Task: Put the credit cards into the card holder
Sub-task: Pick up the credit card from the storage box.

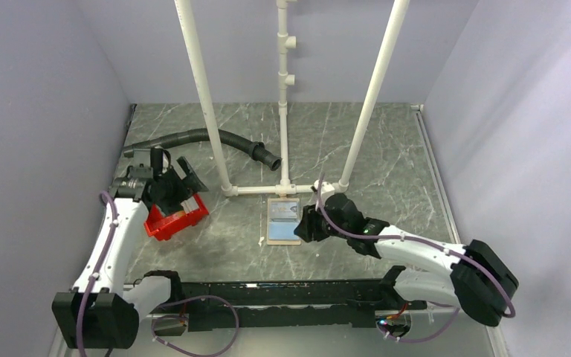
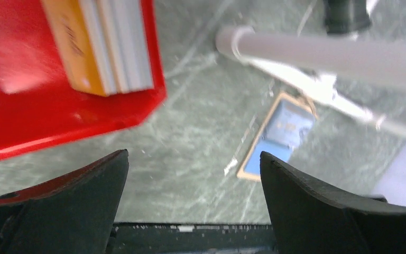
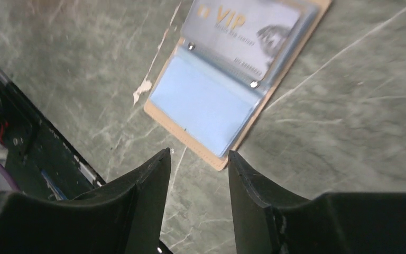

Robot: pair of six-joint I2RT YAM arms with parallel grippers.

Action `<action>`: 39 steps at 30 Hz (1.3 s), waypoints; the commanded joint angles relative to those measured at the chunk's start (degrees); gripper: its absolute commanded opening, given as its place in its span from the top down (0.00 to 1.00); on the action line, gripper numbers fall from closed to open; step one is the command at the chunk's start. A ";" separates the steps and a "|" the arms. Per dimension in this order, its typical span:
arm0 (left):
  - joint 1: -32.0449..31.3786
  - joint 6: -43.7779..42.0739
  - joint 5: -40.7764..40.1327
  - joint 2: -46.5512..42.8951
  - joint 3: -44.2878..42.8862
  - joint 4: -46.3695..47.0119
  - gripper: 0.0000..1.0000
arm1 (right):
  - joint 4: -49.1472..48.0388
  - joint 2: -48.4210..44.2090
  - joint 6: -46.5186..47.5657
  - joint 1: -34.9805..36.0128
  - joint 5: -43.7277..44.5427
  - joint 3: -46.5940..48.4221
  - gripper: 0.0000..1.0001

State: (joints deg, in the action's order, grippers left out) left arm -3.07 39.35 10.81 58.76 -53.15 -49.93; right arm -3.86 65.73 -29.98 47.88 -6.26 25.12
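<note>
The card holder (image 1: pixel 283 221) lies open flat on the table's middle, tan-edged with a pale blue inside (image 3: pixel 206 106). A silver credit card marked VIP (image 3: pixel 243 32) sits in its far half. More credit cards (image 2: pixel 119 45) stand as a pale stack beside an orange one in the red bin (image 2: pixel 31 106). My left gripper (image 2: pixel 194 156) hangs open and wide above the bin's (image 1: pixel 175 222) right edge, nothing between its fingers. My right gripper (image 3: pixel 199 153) is open and empty, just off the holder's near corner; from above the right gripper (image 1: pixel 306 223) is at the holder's right edge.
A black hose (image 1: pixel 208 137) lies at the back left. White pipe frame legs (image 1: pixel 282 111) stand just behind the holder, with a crossbar (image 1: pixel 268 190) on the table. A black rail (image 1: pixel 282 297) runs along the near edge. Walls close in left and right.
</note>
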 commanded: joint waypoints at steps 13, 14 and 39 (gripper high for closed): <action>12.27 -7.96 -5.38 15.94 1.15 13.13 0.00 | 3.16 -6.20 3.24 -10.11 -3.99 -0.24 0.54; 12.52 -8.36 -3.82 16.32 2.06 14.77 0.01 | 3.16 -5.97 3.38 -10.29 -4.14 -0.05 0.54; 12.91 -8.07 5.89 16.48 8.47 28.02 0.19 | 1.99 -3.43 2.82 -11.42 -6.13 0.34 0.56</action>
State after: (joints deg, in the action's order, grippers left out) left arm 9.78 31.68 14.87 77.71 -45.10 -24.43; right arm -0.03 61.82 -27.22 36.77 -11.25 24.62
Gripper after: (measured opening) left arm 0.836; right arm 0.448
